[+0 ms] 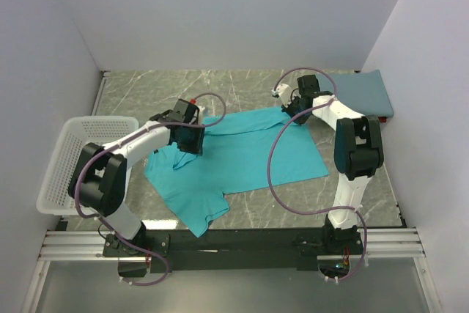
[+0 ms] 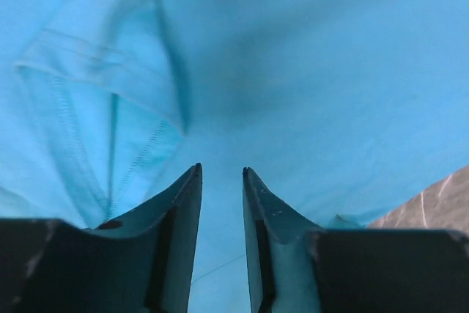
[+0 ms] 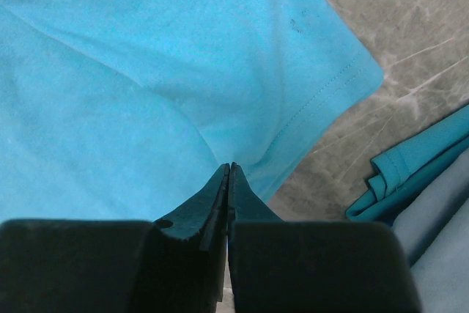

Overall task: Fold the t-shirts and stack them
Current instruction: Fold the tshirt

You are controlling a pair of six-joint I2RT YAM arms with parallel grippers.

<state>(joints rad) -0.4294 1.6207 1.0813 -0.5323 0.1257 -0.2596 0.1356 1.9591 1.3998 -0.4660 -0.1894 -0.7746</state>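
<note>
Your teal t-shirt (image 1: 242,153) lies opened out on the bench (image 1: 146,93), about midway between the two arms, with some wrinkles and one flap trailing toward the near edge. The slate-blue t-shirt (image 1: 366,91) sits as a folded rectangle in the far right corner, apart from the teal one.

Your left fingers (image 2: 179,229) are apart, with a clear gap between the tips. They point down at the teal cloth near its left far edge, beside a stitched seam and a fold. Cloth shows through the gap, but the wrist view does not show it pinched.

Your right fingers (image 3: 201,214) are pressed together at the tips, right on the bottom hem at the shirt's far right corner. The cloth puckers in toward the tips, so they look clamped on the teal t-shirt. In that wrist view the folded slate-blue cloth lies nearby to the right, with a teal folded edge just beside it and bare marble between it and the hem.

The white basket (image 1: 73,153) stands at the bench's left edge, close beside the teal shirt and well clear of the slate-blue one.
</note>
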